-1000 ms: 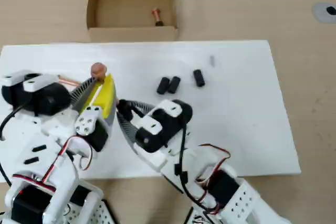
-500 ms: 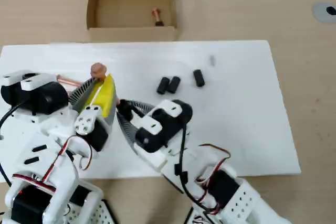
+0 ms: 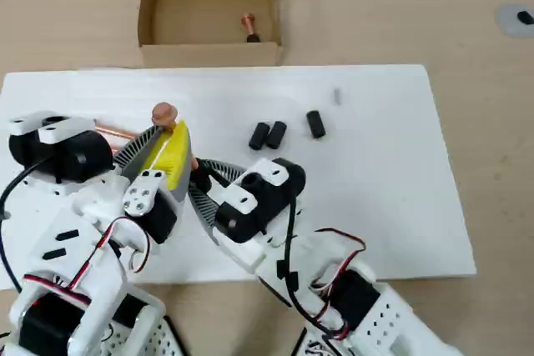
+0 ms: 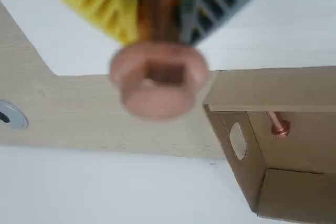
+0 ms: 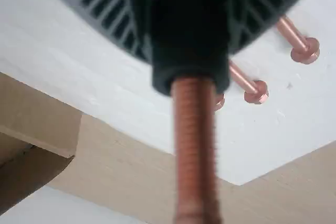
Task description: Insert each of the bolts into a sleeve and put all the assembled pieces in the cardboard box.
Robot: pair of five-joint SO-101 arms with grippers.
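My left gripper (image 3: 169, 132), one finger yellow and one grey, is shut on the shaft of a copper bolt (image 3: 164, 112) and holds it above the white board; the bolt's head (image 4: 159, 80) faces the cardboard box (image 3: 209, 7). Right beside it my black right gripper (image 3: 198, 174) is shut on a black sleeve (image 5: 190, 40). A copper threaded shaft (image 5: 193, 145) sticks out of that sleeve. Three loose sleeves (image 3: 276, 133) lie mid-board. Loose bolts (image 5: 254, 91) lie on the board near the left arm. One assembled piece (image 3: 249, 27) lies in the box.
The white board (image 3: 375, 189) covers most of the wooden table. The open box stands just beyond its far edge, with one side wall (image 4: 273, 145) showing in the left wrist view. A grey round disc (image 3: 517, 17) sits at the table's far right.
My left gripper has shifted a little to the right with the bolt, closing on the right gripper's sleeve. The right arm has barely moved.
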